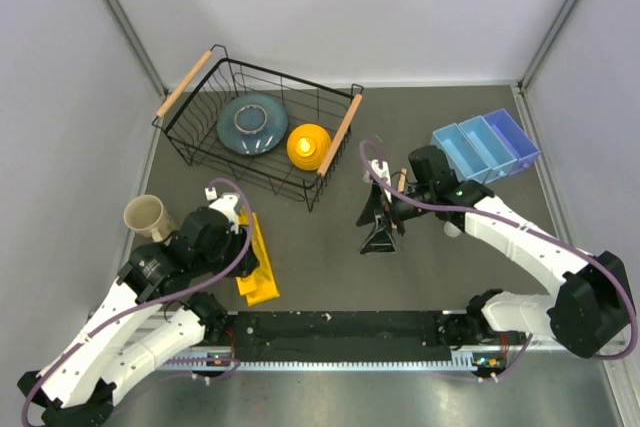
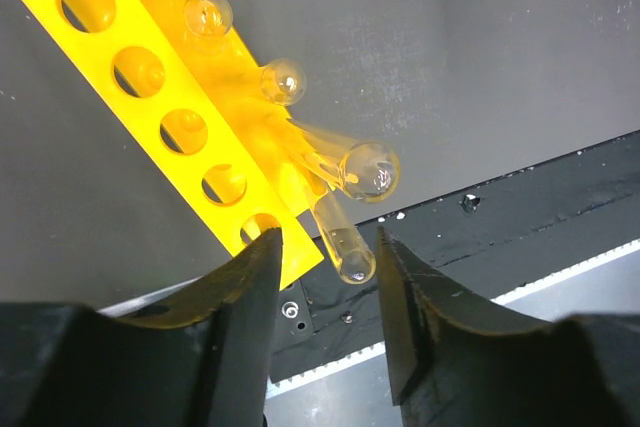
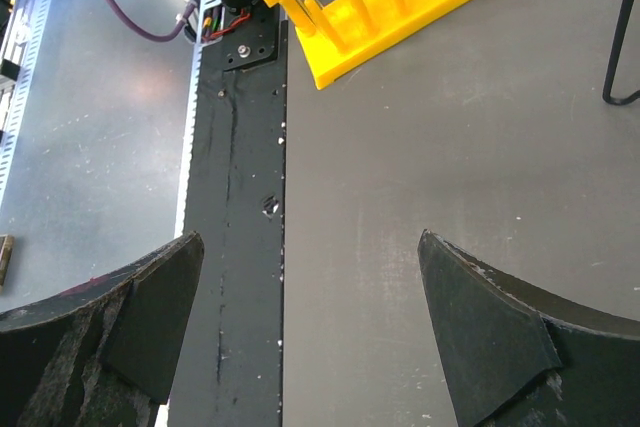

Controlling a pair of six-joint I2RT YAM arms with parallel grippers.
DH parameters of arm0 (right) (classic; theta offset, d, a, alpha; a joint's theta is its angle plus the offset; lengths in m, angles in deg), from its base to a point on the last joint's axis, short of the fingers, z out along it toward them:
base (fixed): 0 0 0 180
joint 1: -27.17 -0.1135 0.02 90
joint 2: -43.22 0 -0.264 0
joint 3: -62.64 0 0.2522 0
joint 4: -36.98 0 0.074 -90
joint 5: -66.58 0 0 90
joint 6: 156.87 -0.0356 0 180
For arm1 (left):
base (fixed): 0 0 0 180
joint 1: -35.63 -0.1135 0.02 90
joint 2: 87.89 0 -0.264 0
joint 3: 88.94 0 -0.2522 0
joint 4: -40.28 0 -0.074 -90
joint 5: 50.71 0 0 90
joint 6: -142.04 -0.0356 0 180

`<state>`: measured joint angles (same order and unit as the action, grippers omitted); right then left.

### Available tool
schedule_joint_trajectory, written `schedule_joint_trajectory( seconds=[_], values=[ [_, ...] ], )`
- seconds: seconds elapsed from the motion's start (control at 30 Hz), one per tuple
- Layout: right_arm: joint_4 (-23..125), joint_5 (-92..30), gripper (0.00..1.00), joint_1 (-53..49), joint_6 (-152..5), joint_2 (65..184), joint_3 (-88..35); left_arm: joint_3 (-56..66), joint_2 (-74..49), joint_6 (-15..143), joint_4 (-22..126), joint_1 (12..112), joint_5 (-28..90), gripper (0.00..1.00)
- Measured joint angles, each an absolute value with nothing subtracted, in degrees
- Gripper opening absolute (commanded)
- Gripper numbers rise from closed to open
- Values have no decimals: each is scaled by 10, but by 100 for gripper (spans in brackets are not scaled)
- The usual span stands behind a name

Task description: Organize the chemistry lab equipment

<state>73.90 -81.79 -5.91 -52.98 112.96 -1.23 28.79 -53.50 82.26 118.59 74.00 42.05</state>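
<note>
A yellow test-tube rack [image 1: 258, 265] lies on the table by my left arm and holds several slim clear glass tubes [image 2: 343, 239]. In the left wrist view the rack [image 2: 175, 97] runs up to the left. My left gripper [image 2: 328, 243] is open, its jaws either side of the rounded end of one tube without touching it. It also shows in the top view [image 1: 243, 244]. My right gripper [image 1: 380, 227] is open and empty over bare table at mid-table, as the right wrist view [image 3: 310, 247] shows. A small brown item [image 1: 402, 179] lies by the right wrist. The wooden stick and white pieces are visible in the top view.
A black wire basket [image 1: 200, 77] with wooden handles stands at the back left, holding a blue-grey plate [image 1: 252, 123] and a yellow dome [image 1: 308, 145]. A blue compartment tray [image 1: 485, 144] sits at the back right. A beige cup [image 1: 148, 215] stands at the left.
</note>
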Motion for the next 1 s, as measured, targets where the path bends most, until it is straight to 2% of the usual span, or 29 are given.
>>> schedule_joint_trajectory(
  seconds=[0.13, 0.27, 0.5, 0.67, 0.8, 1.0],
  values=[
    [737, -818, 89, -55, -530, 1126, -4, 288, -535, 823, 1188, 740, 419, 63],
    [735, -818, 89, -49, -530, 1123, -2, 282, -536, 823, 1190, 740, 421, 80],
    [735, -820, 90, -14, -529, 1103, -2, 227, -553, 826, 1198, 740, 437, 98],
    [736, -817, 91, 36, -529, 1078, 10, 188, -578, 827, 1188, 740, 463, 99],
    [745, -796, 96, 69, -523, 1055, 16, 192, -610, 834, 1143, 740, 478, 99],
    [779, -666, 99, 90, -496, 1017, 16, 218, -630, 846, 1038, 740, 483, 99]
  ],
)
